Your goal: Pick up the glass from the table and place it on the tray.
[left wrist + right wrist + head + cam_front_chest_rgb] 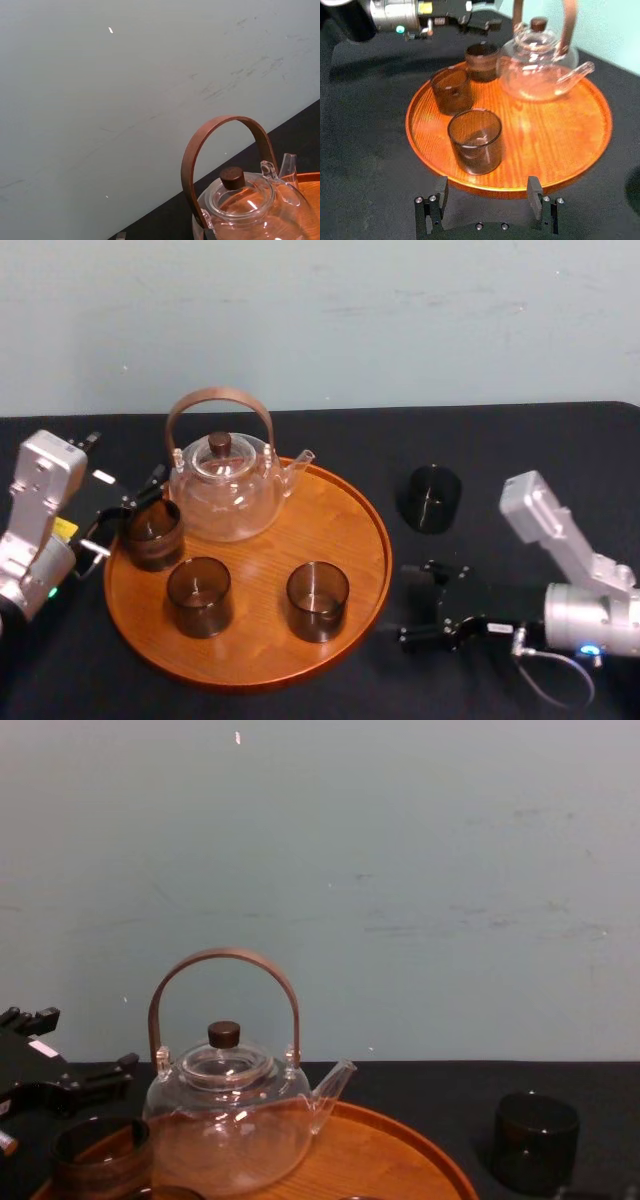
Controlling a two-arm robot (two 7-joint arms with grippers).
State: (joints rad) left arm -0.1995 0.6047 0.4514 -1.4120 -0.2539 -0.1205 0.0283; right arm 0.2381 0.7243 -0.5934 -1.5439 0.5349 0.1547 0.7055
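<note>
Your target, the small dark smoky-brown glass tumbler point(431, 498), stands upright on the black-cloth surface point(500, 440). It is to the right of the large round orange-brown wooden tray point(340, 530) and apart from its rim. Your right gripper point(405, 603) lies low just beside the tray's right edge, jaws spread wide and empty. It is aimed at the tray rather than at the glass tumbler, which sits farther back. Your left gripper point(120, 523) is at the tray's left side, jaws parted, beside one of three matching tumblers point(153, 533) that stand on the wood. Whether it touches that one I cannot tell.

Watch for these:
- **Tray rim:** swinging the right arm round to the glass tumbler could catch the rim and jolt everything on the tray.
- **Contrast:** the target is dark on dark cloth, so a misjudged approach might tip it.
- **Grip:** its straight, smooth wall may slip in a light pinch.
- **Crowding:** the clear glass teapot with arched brown handle point(225, 485) points its spout toward the side you will carry over. Another tumbler stands near the front, so the bare wood on the right looks the safest landing.
- **Height:** come in too low and the base could strike the raised rim.
</note>
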